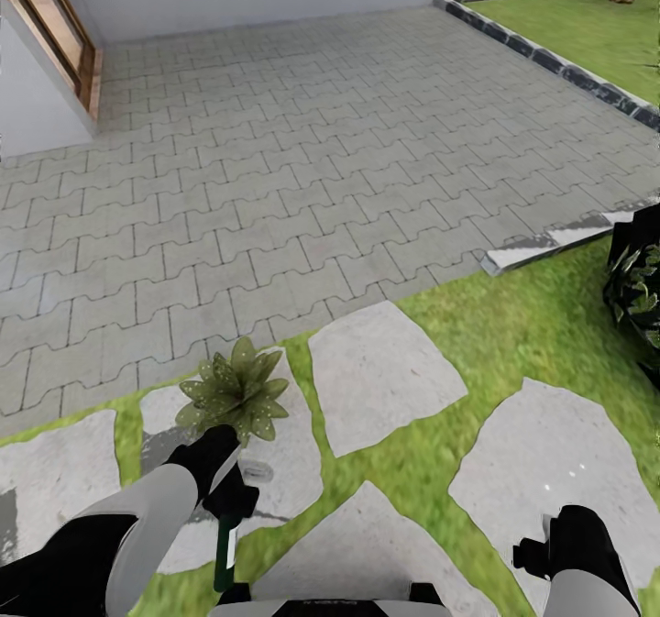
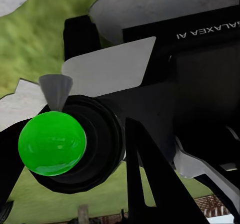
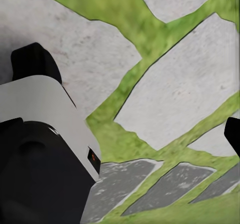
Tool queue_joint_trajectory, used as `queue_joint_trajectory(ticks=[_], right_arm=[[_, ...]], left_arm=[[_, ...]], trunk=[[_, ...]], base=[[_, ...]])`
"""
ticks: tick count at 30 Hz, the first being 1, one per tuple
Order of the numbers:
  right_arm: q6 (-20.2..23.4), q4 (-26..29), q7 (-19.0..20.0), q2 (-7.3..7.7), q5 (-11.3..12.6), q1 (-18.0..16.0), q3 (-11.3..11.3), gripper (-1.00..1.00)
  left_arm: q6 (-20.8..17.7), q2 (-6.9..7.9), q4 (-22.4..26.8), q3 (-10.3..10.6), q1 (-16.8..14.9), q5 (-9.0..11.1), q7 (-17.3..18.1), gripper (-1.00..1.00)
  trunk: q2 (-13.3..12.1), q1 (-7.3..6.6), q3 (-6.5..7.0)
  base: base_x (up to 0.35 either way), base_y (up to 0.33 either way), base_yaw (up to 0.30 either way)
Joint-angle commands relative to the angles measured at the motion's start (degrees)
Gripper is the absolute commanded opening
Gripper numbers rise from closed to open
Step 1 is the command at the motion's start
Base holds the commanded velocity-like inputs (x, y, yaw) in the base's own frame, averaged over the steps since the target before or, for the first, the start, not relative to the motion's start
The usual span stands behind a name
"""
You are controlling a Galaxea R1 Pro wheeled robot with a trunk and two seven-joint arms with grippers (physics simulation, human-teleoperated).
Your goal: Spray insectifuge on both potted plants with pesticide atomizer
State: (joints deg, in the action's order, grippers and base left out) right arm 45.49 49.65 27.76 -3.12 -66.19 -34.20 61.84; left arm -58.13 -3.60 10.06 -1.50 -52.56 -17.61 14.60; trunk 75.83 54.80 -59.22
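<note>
One potted plant, a low rosette of pointed olive leaves, sits on a stepping stone by the paving edge. My left gripper hangs just short of it and is shut on the pesticide atomizer, whose dark green body points down toward my base. In the left wrist view a round bright green shape with a grey cone sits between dark fingers; it looks like the bottle end-on. My right gripper hovers low at the right, open and empty, over stones and grass. The second plant is out of view.
Irregular grey stepping stones lie in the lawn around me. Grey paving stretches ahead to a white wall. A big dark bush stands at the right edge. My own base is close behind the left gripper.
</note>
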Motion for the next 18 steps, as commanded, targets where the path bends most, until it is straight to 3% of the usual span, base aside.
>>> queue_joint_trajectory(ticks=[1, 6, 18], right_arm=[[-0.05, 0.09, 0.54, -0.05, -0.61, -0.05, 0.21, 1.0], [0.01, 0.09, 0.6, -0.05, -0.61, -0.06, 0.21, 1.0], [-0.01, 0.09, 0.63, -0.02, -0.61, -0.05, 0.21, 1.0]], left_arm=[[-0.23, -0.01, 0.07, -0.17, 0.0, -0.6, 0.46, -1.0], [-0.24, -0.01, 0.1, -0.17, 0.0, -0.54, 0.49, -1.0], [-0.23, -0.01, 0.06, -0.39, 0.0, -0.17, 0.52, -1.0]], trunk=[[0.03, -0.02, -0.03], [0.03, -0.02, -0.03], [0.03, -0.02, -0.36]], base=[[-0.196, -0.185, 0.0], [-0.196, -0.185, 0.0], [-0.188, -0.169, 0.093]])
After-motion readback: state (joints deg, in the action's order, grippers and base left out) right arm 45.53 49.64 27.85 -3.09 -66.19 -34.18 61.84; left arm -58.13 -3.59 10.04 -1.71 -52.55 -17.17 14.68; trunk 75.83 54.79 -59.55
